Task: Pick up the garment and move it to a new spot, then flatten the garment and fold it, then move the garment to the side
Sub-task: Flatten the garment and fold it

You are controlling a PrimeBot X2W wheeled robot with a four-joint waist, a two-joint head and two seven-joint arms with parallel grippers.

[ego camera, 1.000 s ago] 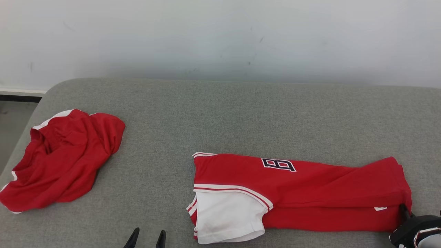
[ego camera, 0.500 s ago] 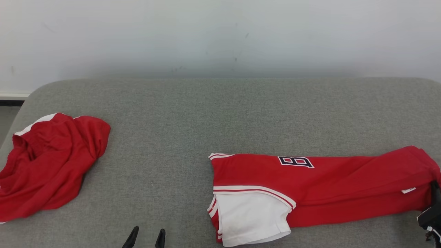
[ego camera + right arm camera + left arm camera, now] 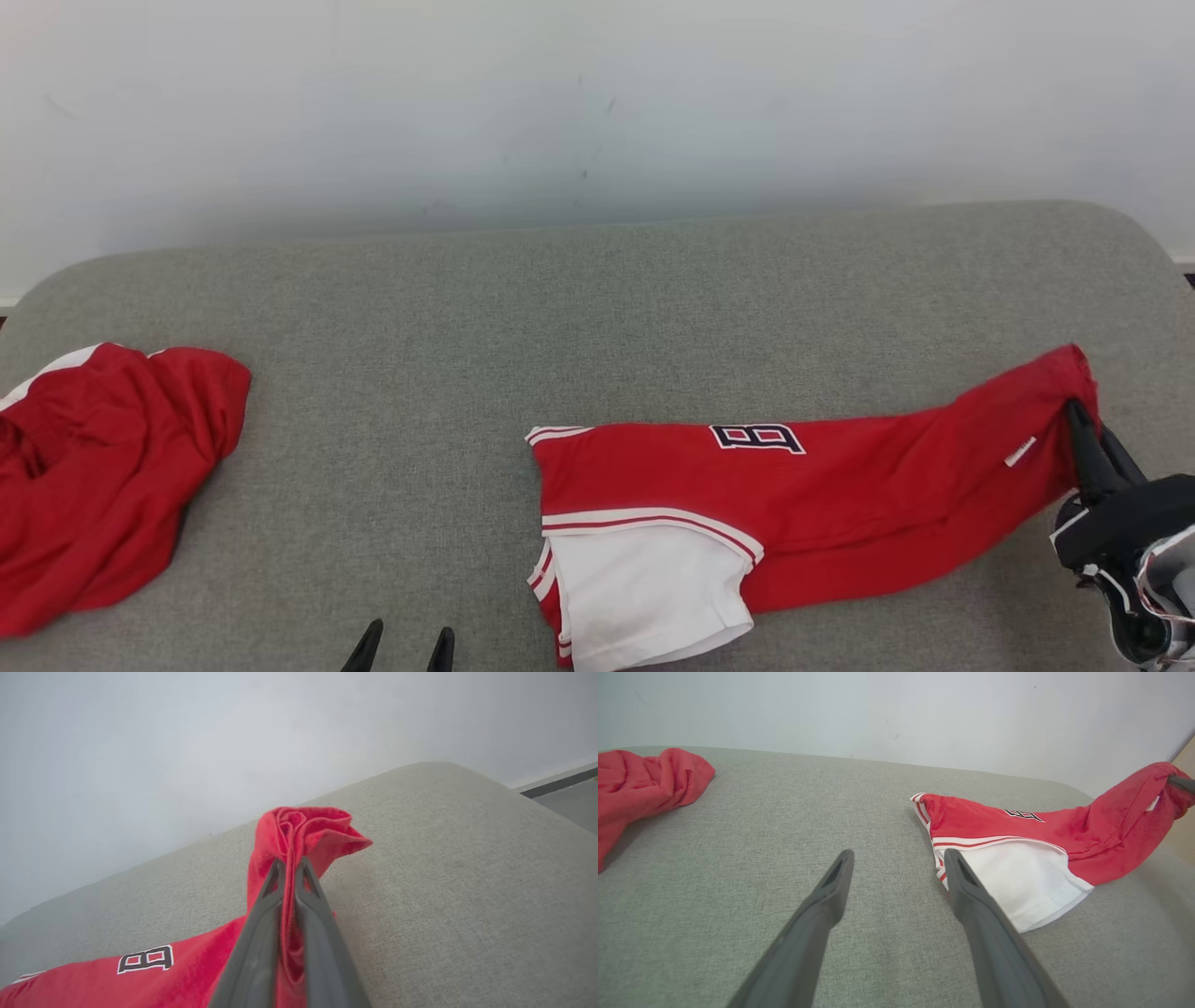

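Observation:
The folded red garment (image 3: pixel 822 495), with a white sleeve and a dark number patch, lies on the grey cushion right of the middle. My right gripper (image 3: pixel 1075 411) is shut on its right end, which is lifted off the cushion; the right wrist view shows the fingers pinching bunched red cloth (image 3: pixel 299 830) at the right gripper (image 3: pixel 289 863). The garment (image 3: pixel 1045 830) rises to the right in the left wrist view. My left gripper (image 3: pixel 403 639) is open near the front edge, left of the garment, and the left gripper (image 3: pixel 896 856) has nothing between its fingers.
A second red garment (image 3: pixel 93 467) lies crumpled at the cushion's left end; the same crumpled garment (image 3: pixel 640 784) appears at the upper left in the left wrist view. The grey cushion (image 3: pixel 597 317) ends in rounded corners, with a pale wall behind it.
The camera has swung to the right. My right gripper has raised the garment's right end off the cushion, further back. The left gripper stays put.

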